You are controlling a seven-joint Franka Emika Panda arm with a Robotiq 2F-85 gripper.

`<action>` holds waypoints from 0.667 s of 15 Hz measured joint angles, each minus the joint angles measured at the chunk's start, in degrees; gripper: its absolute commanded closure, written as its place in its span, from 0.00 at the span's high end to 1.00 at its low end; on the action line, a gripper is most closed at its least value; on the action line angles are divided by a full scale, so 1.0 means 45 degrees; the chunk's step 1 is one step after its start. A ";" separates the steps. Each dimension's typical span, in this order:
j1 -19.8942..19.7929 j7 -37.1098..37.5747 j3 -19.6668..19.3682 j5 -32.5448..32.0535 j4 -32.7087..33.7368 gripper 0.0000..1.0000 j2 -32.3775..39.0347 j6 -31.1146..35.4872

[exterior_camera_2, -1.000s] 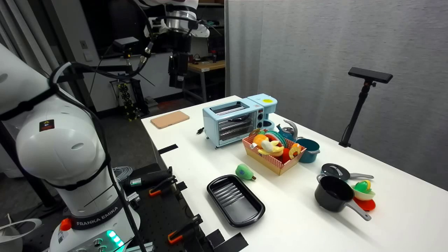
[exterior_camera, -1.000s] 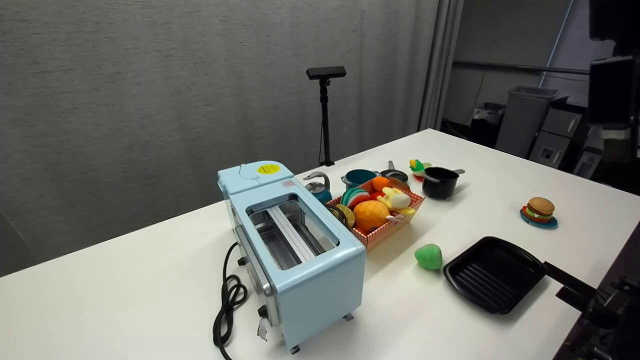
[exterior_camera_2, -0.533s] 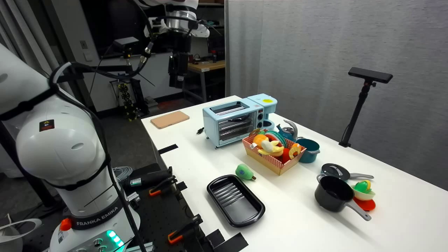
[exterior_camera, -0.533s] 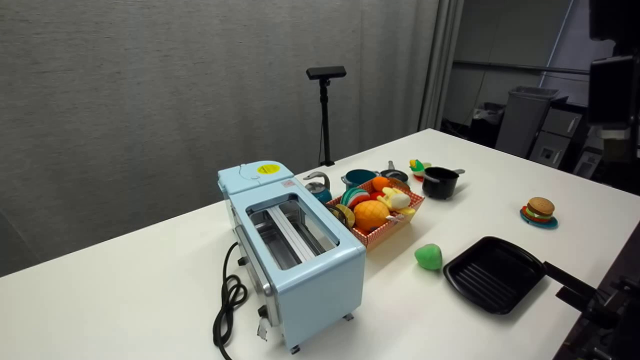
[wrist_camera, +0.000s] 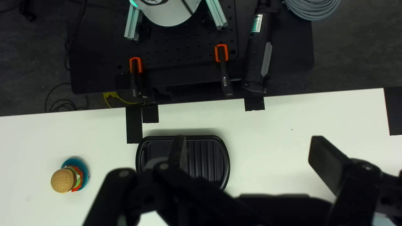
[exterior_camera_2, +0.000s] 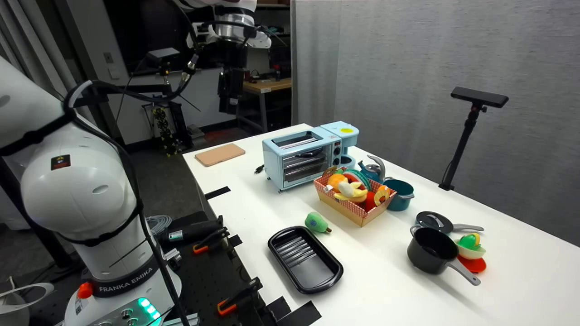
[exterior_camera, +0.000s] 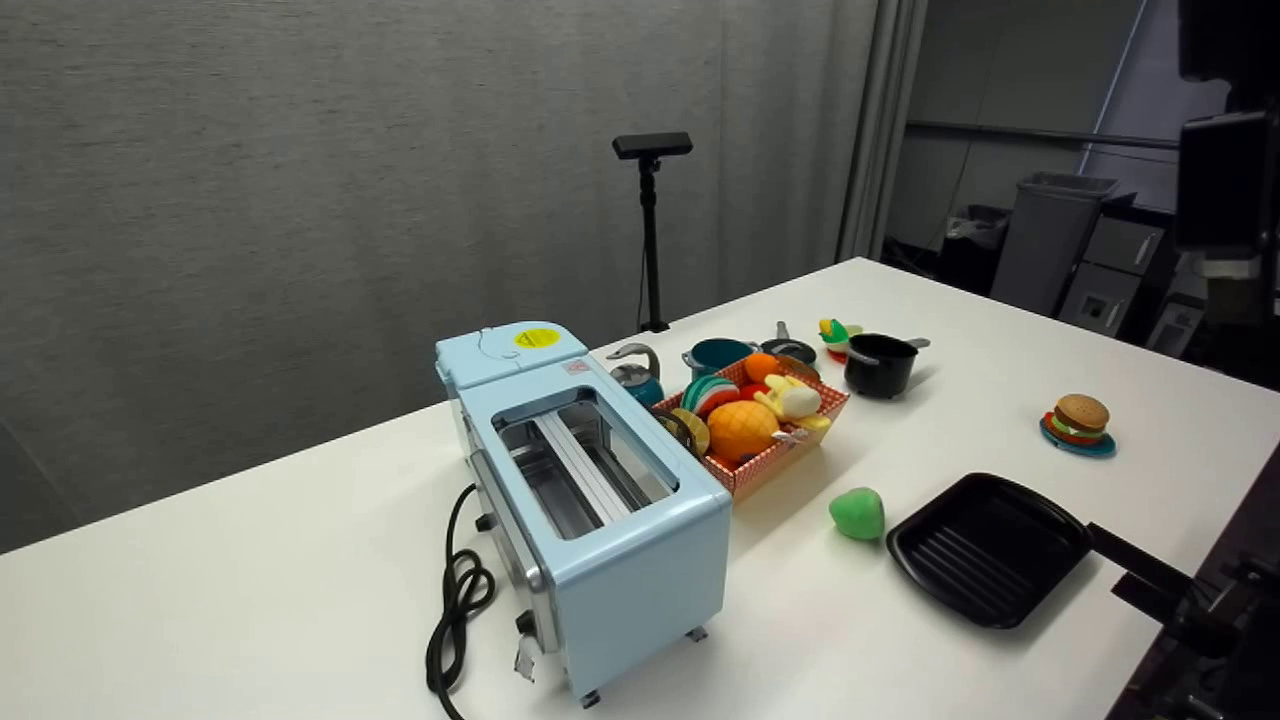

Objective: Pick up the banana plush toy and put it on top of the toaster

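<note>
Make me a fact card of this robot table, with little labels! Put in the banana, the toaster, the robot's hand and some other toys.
Toaster: pale blue, yellow sticker on top, no banana there
Basket: beside the toaster, red-and-white checks
Banana plush toy: on top of toy fruits in the basket
Hand: open, holding nothing
Green toy: on the table, between basket and black ridged tray
Toy burger: on a blue-green plate

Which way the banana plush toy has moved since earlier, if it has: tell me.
No: in both exterior views the banana plush toy keeps its place relative to the toaster.
</note>
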 measured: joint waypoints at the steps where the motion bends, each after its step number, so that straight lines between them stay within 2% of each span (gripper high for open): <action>1: 0.0000 0.0000 0.0000 0.0000 0.0000 1.00 0.0000 0.0000; 10: -0.0024 0.0000 -0.0361 -0.0768 0.0022 1.00 0.0761 0.0944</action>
